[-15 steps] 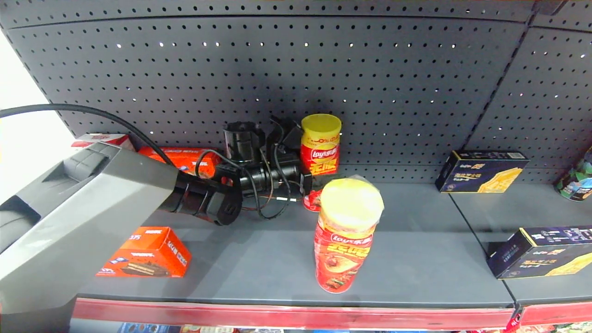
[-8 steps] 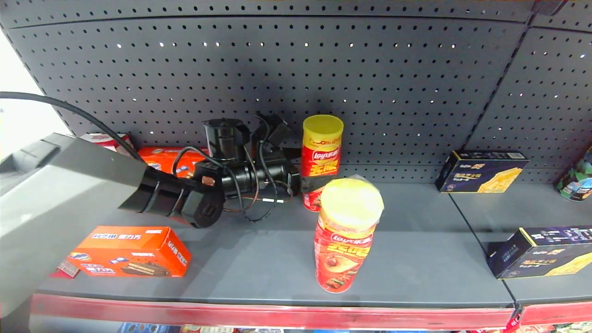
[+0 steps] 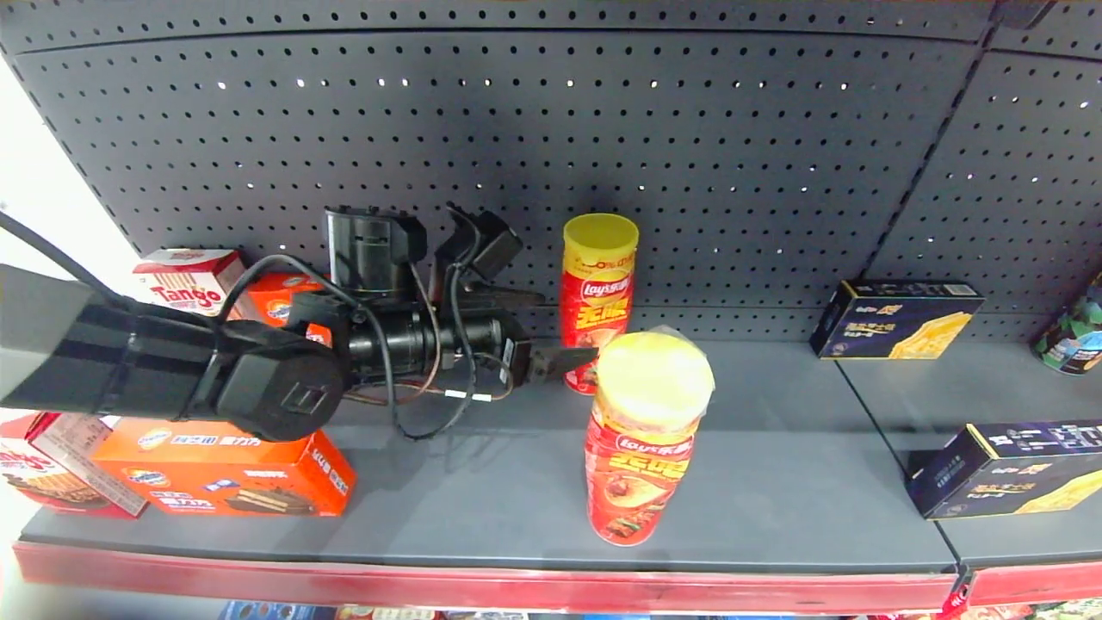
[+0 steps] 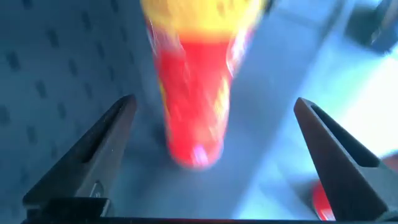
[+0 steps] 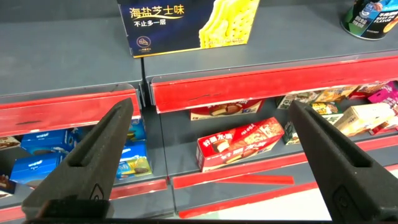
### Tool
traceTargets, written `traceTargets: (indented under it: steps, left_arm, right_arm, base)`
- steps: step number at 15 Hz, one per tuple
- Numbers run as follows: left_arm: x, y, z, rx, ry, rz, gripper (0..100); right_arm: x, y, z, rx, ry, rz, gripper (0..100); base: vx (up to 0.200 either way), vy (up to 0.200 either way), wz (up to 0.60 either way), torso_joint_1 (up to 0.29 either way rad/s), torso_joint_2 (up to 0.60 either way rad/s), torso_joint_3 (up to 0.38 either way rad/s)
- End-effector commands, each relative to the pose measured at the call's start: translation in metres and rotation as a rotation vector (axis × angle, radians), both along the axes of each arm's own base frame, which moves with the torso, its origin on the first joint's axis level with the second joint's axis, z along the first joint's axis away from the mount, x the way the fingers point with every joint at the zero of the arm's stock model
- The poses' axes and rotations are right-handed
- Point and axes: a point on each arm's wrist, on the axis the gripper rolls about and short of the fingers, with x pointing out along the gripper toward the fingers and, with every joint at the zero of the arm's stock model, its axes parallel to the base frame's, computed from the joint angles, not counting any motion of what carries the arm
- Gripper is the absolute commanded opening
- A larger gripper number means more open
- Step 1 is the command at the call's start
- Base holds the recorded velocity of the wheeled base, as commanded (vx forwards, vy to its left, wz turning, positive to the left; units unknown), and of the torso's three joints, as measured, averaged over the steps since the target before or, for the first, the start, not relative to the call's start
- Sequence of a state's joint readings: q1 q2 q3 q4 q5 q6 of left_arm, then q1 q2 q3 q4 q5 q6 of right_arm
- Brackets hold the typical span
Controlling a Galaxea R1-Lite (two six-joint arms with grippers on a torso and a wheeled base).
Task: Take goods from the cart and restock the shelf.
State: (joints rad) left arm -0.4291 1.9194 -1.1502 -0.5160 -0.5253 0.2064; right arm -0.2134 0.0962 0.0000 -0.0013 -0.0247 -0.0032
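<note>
Over the last second the left arm has drawn back leftward, uncovering more of the orange box (image 3: 232,474) at the front left of the shelf (image 3: 775,448). The left gripper (image 3: 555,327) has let go of the rear chip can (image 3: 599,275). In the left wrist view its fingers (image 4: 99,155) are spread wide, with the can (image 4: 196,106) blurred ahead of them. One fingertip may still brush the can's base, though I cannot be sure. That can stands upright against the pegboard, just behind the front chip can (image 3: 646,430). The right gripper (image 5: 211,104) hangs released before lower tiers holding a red biscuit box (image 5: 239,143) and blue packs (image 5: 37,168).
</note>
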Motion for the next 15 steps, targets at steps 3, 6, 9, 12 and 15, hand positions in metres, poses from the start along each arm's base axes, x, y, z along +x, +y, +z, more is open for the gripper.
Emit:
traceTargets:
  steps: [3, 6, 9, 12, 15]
  left_arm:
    - [-0.023, 0.016, 0.008, 0.074, -0.011, 0.138, 100]
    - [-0.018, 0.018, 0.006, 0.104, -0.026, 0.238, 100]
    - [-0.006, 0.012, 0.0, 0.117, -0.022, 0.272, 100]
    - [0.005, 0.005, -0.003, 0.115, -0.025, 0.277, 100]
    - [0.009, 0.003, -0.004, 0.113, -0.027, 0.279, 100]
  right_arm:
    - [0.0, 0.0, 0.0, 0.001, 0.002, 0.0, 100]
    - [0.0, 0.0, 0.0, 0.001, 0.002, 0.0, 100]
    - [0.0, 0.0, 0.0, 0.001, 0.002, 0.0, 100]
    - [0.0, 0.0, 0.0, 0.001, 0.002, 0.0, 100]
    - [0.0, 0.0, 0.0, 0.001, 0.002, 0.0, 100]
  base:
    - [0.0, 0.0, 0.0, 0.0, 0.0, 0.0]
    - [0.0, 0.0, 0.0, 0.0, 0.0, 0.0]
    - [0.0, 0.0, 0.0, 0.0, 0.0, 0.0]
    - [0.0, 0.0, 0.0, 0.0, 0.0, 0.0]
    - [0.0, 0.0, 0.0, 0.0, 0.0, 0.0]
